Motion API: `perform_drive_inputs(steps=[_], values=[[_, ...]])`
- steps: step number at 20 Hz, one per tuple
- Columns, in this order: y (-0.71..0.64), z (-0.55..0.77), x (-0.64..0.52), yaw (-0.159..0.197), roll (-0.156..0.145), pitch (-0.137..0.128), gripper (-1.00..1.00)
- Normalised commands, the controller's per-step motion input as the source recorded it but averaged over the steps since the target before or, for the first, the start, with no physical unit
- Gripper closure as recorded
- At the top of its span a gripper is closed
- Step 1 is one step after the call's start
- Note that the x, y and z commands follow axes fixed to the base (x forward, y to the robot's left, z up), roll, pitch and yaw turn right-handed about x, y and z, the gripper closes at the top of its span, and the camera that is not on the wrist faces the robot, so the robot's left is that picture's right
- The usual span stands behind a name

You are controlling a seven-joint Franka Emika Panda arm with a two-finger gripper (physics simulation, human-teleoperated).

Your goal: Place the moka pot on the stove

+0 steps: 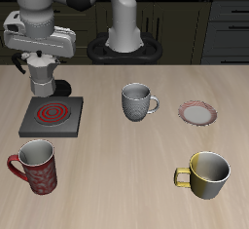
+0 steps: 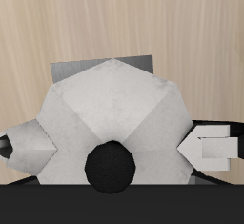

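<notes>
The silver faceted moka pot (image 1: 41, 78), with its black handle to one side, hangs upright in my gripper (image 1: 41, 63) over the back edge of the stove (image 1: 52, 116). The stove is a dark grey square plate with red coil rings. My gripper is shut on the pot's upper body. In the wrist view the pot's lid (image 2: 110, 109) with its black knob (image 2: 107, 166) fills the frame between my fingers (image 2: 214, 147). A strip of the stove (image 2: 69, 72) shows beyond it. Whether the pot's base touches the stove I cannot tell.
A grey patterned mug (image 1: 139, 102) stands mid-table. A small round pink-rimmed plate (image 1: 198, 112) lies beside it. A yellow mug (image 1: 206, 174) and a red mug (image 1: 37, 167) stand near the table's front edge. The robot's base (image 1: 122, 40) is at the back.
</notes>
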Motion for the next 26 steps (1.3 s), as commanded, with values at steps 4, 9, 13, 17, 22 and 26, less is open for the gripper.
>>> perform_drive_inputs(steps=[4,9,13,17,22,26], values=[[0.04,-0.06,0.09,-0.033,-0.01,-0.003,1.0],[0.01,0.02,0.08,-0.031,-0.012,-0.01,1.0],[0.06,-0.02,0.01,-0.007,0.004,-0.009,1.0],[-0.08,0.0,0.04,-0.004,-0.017,-0.003,1.0],[-0.12,-0.08,0.08,-0.004,-0.026,0.007,1.0],[0.0,-0.09,0.09,0.001,0.005,-0.002,1.0]])
